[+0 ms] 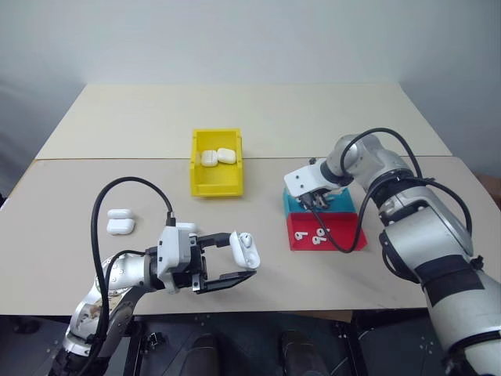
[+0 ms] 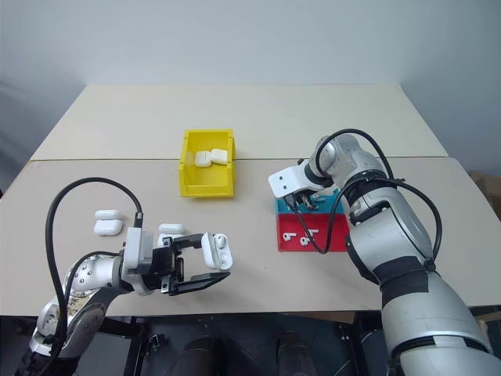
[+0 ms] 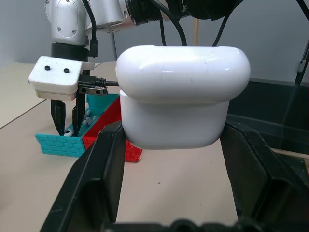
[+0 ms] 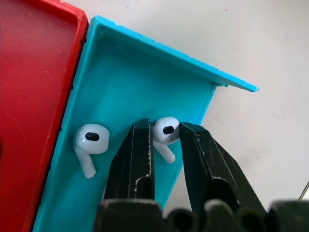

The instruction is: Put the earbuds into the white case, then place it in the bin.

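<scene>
My left gripper [image 1: 241, 257] is shut on a white case [image 1: 246, 249], holding it above the table with its lid raised. That same case [image 3: 183, 96] looms large in the left wrist view. My right gripper [image 1: 317, 205] points down into the blue tray [image 4: 130, 82]. Its two fingers press on either side of one earbud [image 4: 166, 130]. A second earbud [image 4: 91, 140] lies just beside it in that tray. The yellow bin [image 1: 215, 186] stands at mid-table with two white cases [image 1: 218, 157] inside.
A red tray [image 1: 344, 235] holding more earbuds [image 1: 317, 237] adjoins the blue tray on its near side. Spare white cases [image 1: 120, 222] lie on the table to the left, and another case [image 1: 186, 227] sits just behind my left gripper.
</scene>
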`<state>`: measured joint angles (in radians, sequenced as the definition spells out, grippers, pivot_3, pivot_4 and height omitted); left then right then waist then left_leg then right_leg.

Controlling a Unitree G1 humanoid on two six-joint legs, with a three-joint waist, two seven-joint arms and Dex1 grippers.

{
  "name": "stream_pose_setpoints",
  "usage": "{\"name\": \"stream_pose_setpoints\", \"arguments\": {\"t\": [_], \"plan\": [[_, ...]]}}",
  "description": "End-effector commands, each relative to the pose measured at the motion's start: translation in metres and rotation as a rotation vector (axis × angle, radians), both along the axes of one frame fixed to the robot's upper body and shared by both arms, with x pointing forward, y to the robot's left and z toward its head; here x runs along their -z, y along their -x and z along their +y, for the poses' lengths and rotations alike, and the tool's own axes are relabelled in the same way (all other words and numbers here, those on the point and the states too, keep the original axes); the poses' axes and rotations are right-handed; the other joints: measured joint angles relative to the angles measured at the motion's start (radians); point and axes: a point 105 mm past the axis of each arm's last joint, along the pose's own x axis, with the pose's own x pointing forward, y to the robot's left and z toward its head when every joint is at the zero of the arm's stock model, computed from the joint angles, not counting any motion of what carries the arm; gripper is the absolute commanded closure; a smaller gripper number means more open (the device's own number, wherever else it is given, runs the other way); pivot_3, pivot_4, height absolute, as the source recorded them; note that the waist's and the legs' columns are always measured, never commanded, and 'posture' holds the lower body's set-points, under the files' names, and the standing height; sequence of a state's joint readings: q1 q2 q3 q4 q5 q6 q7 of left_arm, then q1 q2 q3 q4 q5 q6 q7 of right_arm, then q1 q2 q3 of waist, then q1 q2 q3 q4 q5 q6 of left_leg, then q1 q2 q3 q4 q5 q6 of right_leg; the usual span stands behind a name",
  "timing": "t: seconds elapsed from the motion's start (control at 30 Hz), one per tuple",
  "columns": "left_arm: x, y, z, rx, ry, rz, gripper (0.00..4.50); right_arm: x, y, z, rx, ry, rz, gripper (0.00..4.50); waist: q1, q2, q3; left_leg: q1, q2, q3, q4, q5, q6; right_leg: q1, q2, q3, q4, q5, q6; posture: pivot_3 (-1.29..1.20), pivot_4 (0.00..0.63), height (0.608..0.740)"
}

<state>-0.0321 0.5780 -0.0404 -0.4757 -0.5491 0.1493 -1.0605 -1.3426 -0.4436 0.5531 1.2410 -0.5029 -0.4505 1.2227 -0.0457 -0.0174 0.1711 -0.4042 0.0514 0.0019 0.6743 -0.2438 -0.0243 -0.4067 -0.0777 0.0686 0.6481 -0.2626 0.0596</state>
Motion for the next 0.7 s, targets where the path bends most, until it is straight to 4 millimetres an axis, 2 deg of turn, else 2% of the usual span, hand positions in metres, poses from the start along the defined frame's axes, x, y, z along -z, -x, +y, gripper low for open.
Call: {"name": "stream_pose_setpoints", "arguments": {"t": [0.03,0.13,0.3,0.43,0.57,0.7], "plan": [[-0.013,0.001,-0.003,0.016,0.027,-0.067,1.8,-0.039,-0.006,0.002,0.048,-0.129,-0.045,3.89,0.0,0.0,0.0,0.0,0.0,0.0,0.0,0.0,0.0,0.0,0.0,0.0,0.0,0.0,0.0,0.0,0.15,0.74],[-0.022,-0.003,-0.004,0.02,0.047,-0.086,1.8,-0.071,-0.006,-0.003,0.128,-0.309,-0.026,3.89,0.003,0.002,0.001,0.0,0.0,0.0,0.0,0.0,0.0,0.0,0.0,0.0,0.0,0.0,0.0,0.0,0.15,0.74],[-0.034,-0.01,-0.005,0.05,0.083,-0.116,1.8,-0.136,0.007,-0.027,0.271,-0.721,0.019,3.89,0.013,0.003,0.002,-0.001,0.0,0.0,0.0,0.0,0.0,0.0,0.0,0.0,-0.001,0.0,0.0,0.0,0.15,0.74],[-0.043,-0.017,-0.012,0.098,0.104,-0.131,1.8,-0.187,0.054,-0.047,0.315,-1.13,0.097,3.89,0.031,0.003,0.002,-0.001,0.0,-0.001,0.0,0.0,0.0,0.001,0.0,-0.001,-0.001,0.0,0.0,0.0,0.15,0.74],[-0.056,-0.022,-0.019,0.163,0.131,-0.135,1.8,-0.204,0.11,-0.053,0.295,-1.419,0.153,3.89,0.035,0.003,0.002,-0.002,0.0,-0.002,0.001,0.0,0.0,0.001,0.0,-0.002,-0.001,0.0,0.0,0.0,0.15,0.74],[-0.065,-0.029,-0.031,0.226,0.132,-0.144,1.8,-0.192,0.153,-0.043,0.246,-1.528,0.188,3.89,0.031,0.003,0.002,-0.001,0.0,-0.002,0.001,0.0,0.0,0.002,0.0,-0.002,0.0,0.0,0.0,0.0,0.15,0.74]]}}
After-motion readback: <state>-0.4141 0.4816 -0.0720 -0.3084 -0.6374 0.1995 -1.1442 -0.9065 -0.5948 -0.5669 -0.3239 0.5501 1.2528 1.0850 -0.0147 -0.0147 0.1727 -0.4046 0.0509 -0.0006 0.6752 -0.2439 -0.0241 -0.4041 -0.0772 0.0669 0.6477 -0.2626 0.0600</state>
